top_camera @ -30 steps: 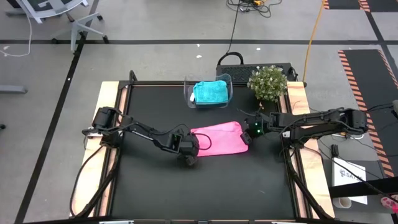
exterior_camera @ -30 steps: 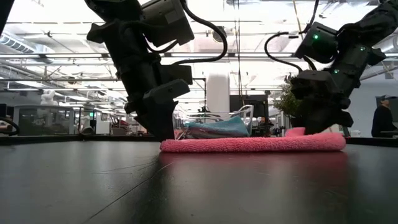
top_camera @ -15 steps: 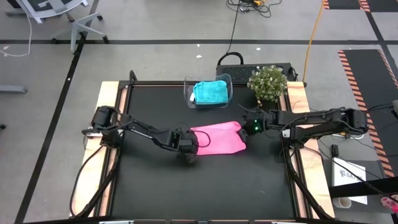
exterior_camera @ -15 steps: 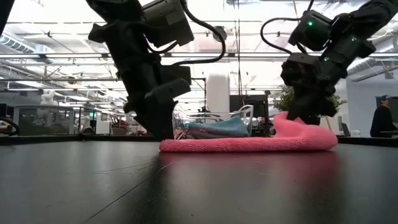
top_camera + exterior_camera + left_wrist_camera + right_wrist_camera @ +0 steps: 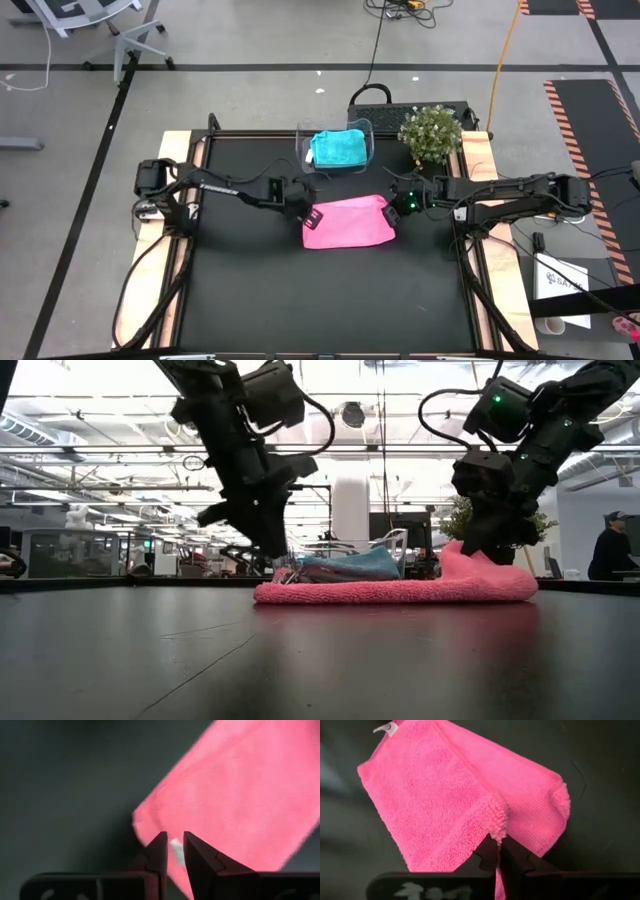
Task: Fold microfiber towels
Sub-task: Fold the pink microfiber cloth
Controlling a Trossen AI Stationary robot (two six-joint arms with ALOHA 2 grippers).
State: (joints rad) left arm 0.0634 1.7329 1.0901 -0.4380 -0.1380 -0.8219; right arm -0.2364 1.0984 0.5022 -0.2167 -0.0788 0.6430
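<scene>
The bright pink towel (image 5: 350,225) lies folded on the black table, mid-right. My right gripper (image 5: 393,207) (image 5: 490,550) is shut on its far right corner, which stands up in a peak (image 5: 465,560). My left gripper (image 5: 301,208) (image 5: 281,565) hangs just above the towel's far left corner. Its fingers (image 5: 159,852) stand a narrow gap apart, with the white tag (image 5: 176,849) showing between them; whether they touch it I cannot tell. The teal towel (image 5: 337,148) lies folded in the clear bin (image 5: 366,135) at the far edge. My right gripper pinches a fuzzy corner (image 5: 497,822) of the pink towel's upper layer between its two fingers. The fingers slant down from the table's right side. That corner is lifted off the lower layer (image 5: 535,790), while the rest of the towel lies flat on the table.
A potted plant (image 5: 430,133) stands at the far right corner next to the bin. Wooden rails (image 5: 175,160) run along the table's left and right sides. Bare black table (image 5: 330,300) stretches in front of the towel.
My left gripper has risen from the towel's near left corner and gone toward the far edge, rolling as it went; it now hangs over the far left corner. My right gripper has risen a little with the right corner, and the towel's right end has drawn inward into a peak.
</scene>
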